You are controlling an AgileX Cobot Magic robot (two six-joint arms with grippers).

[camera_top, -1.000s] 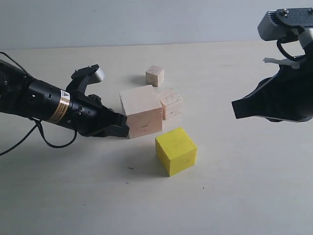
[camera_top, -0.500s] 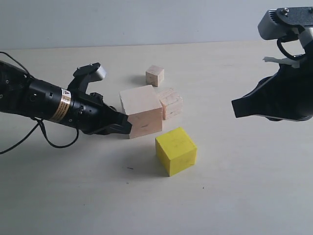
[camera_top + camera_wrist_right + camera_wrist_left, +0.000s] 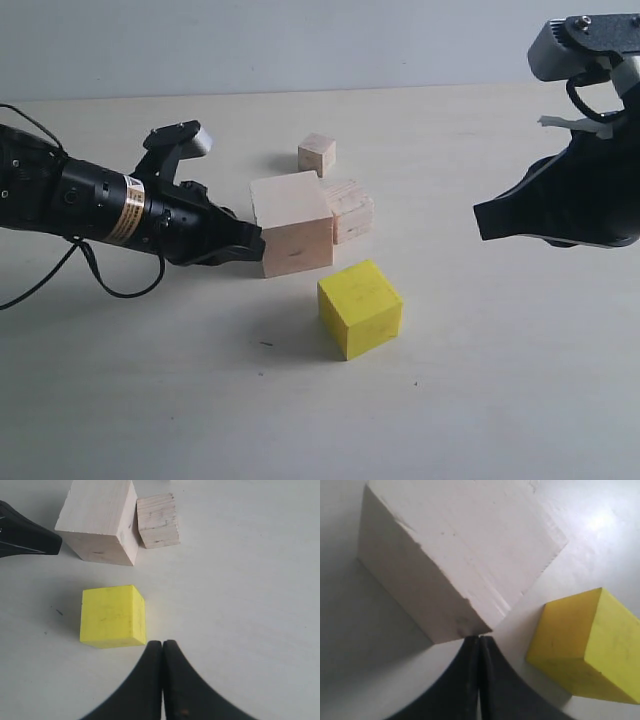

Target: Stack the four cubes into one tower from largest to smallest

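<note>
You will find all four cubes resting singly on the surface point(image 3: 150, 400), none on top of another. The large cube point(image 3: 292, 225), bare pale wood, stands near the centre of the exterior view, turned so that one vertical edge faces the left arm. The left end effector point(image 3: 258, 245) is clenched, its two black fingers pressed flat together with nothing between them, and its tip touches that edge near the top; the left wrist view shows the joined fingertips meeting a top corner of the cube. The medium cube point(image 3: 350, 210) sits just beside the large cube on the side away from the left arm; you cannot tell from these views whether the two are in contact. The small cube point(image 3: 316, 154) stands farther back, apart from both. The yellow cube point(image 3: 360, 308) stands nearer the camera than the large cube and a little to the right, with a clear strip of surface between them. The right end effector point(image 3: 480, 222) is clenched as well and grips nothing; it hangs above the surface on the right of the exterior view, well apart from every cube. In the right wrist view its closed tips lie near one lower corner of the yellow cube without touching it.
</note>
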